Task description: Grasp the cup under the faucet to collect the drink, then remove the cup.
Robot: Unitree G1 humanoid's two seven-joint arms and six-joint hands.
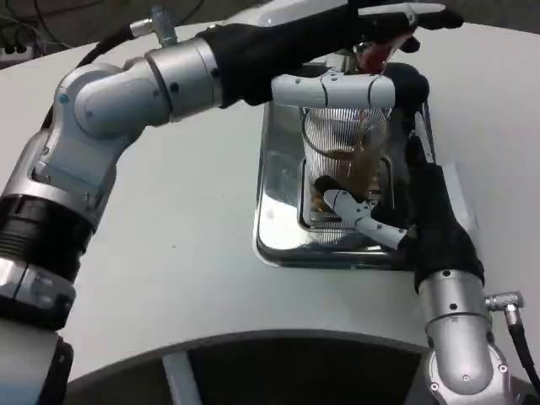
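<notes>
A clear ribbed cup [342, 139] is held up above the metal drip tray [278, 228], under the faucet [374, 52], which has a reddish spout. Brown drink shows in the cup's lower part. My right hand [371, 152] grips the cup from the right, with one white finger [333, 89] across its upper wall and another finger [364, 218] near its base. My left arm reaches across from the left. At the picture's top edge my left hand [396, 18] lies over the top of the faucet. Whether its fingers close on it is hidden.
The shiny drip tray has a raised rim and a grated recess [337, 224] under the cup. The white round table [186, 253] spreads to the left and front of it, with its front edge near the bottom. Cables [25, 38] lie at the far left corner.
</notes>
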